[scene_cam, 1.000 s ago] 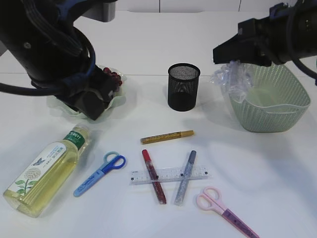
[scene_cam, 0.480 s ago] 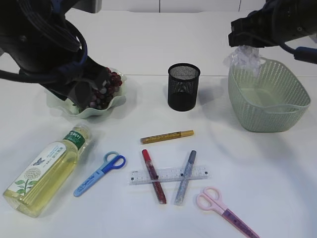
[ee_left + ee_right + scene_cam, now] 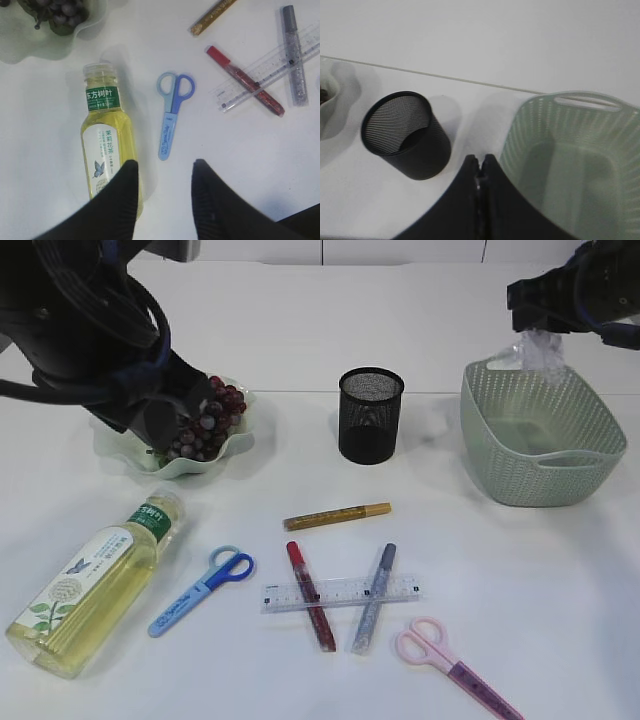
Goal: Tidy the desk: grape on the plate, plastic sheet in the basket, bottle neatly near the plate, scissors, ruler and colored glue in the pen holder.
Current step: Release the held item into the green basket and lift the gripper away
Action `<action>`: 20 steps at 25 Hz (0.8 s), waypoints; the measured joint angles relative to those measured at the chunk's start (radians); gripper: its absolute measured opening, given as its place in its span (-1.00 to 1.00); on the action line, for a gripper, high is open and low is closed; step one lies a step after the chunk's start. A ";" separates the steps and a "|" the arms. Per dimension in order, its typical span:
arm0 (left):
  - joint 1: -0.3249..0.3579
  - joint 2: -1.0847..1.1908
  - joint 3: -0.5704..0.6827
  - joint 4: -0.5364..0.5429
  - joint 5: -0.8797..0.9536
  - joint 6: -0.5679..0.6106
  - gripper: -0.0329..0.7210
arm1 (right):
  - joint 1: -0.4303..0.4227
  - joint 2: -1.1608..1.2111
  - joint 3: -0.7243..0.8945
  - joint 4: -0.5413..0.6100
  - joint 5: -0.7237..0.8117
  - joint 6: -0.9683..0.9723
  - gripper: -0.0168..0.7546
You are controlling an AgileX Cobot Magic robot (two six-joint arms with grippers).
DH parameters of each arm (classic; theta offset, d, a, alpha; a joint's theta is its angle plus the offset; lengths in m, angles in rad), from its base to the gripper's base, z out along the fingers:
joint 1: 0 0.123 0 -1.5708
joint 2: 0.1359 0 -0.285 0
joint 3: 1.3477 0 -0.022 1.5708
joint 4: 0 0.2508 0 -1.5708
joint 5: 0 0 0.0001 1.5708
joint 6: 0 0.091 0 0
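I see the left claw (image 3: 162, 197) open and empty, its two black fingers (image 3: 122, 200) spread above the white surface (image 3: 520, 580), one finger over the lower end of the clear plastic bottle of yellow tea (image 3: 106, 150). In the exterior view the left arm hangs over the pale green wavy-edged plate (image 3: 235, 445). The bunch of dark red grapes (image 3: 208, 420) lies on that plate.

The bottle lies on its side, cap end pointing toward the plate, near it but apart. Just beside it are the blue-handled scissors (image 3: 200, 590), flat on the surface.

The right claw (image 3: 480, 175) is pinched shut on the crumpled clear plastic sheet (image 3: 535, 348). In the exterior view the sheet hangs from it above the far rim of the light green woven plastic basket (image 3: 540, 465). I cannot tell whether the sheet touches the rim.

The black mesh pen holder (image 3: 371, 415) stands upright between plate and basket, nothing visible in it.

In front of the holder, all flat on the surface:
- gold glitter glue pen (image 3: 337, 516), alone
- red glitter glue pen (image 3: 311, 596) and silver glitter glue pen (image 3: 374, 598), with the clear plastic ruler (image 3: 341, 593) lying across both
- pink-handled scissors (image 3: 455, 665), near the silver pen's lower end, running off the bottom edge
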 joint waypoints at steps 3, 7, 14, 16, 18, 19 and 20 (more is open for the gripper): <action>0.000 0.000 0.000 0.009 -0.006 0.000 -0.20 | -0.023 0.040 -0.030 -0.059 -0.014 0.002 -0.92; 0.000 0.000 0.000 0.016 -0.010 -0.002 -0.20 | -0.041 0.083 -0.054 -0.154 -0.035 0.021 -0.92; 0.000 0.000 0.000 0.022 -0.029 -0.002 -0.20 | -0.062 0.155 -0.060 -0.231 -0.082 0.026 -0.92; 0.000 0.000 0.000 0.023 -0.033 -0.002 -0.20 | -0.069 0.168 -0.068 -0.235 -0.087 0.026 -0.92; 0.000 0.000 0.000 0.023 -0.035 -0.002 -0.20 | -0.078 0.184 -0.084 -0.235 -0.088 0.026 -0.92; 0.000 0.000 0.000 0.024 -0.035 -0.002 -0.20 | -0.083 0.194 -0.093 -0.236 -0.090 0.030 -0.92; 0.000 0.000 0.000 0.024 -0.035 -0.002 -0.20 | -0.085 0.200 -0.099 -0.238 -0.093 0.034 -0.92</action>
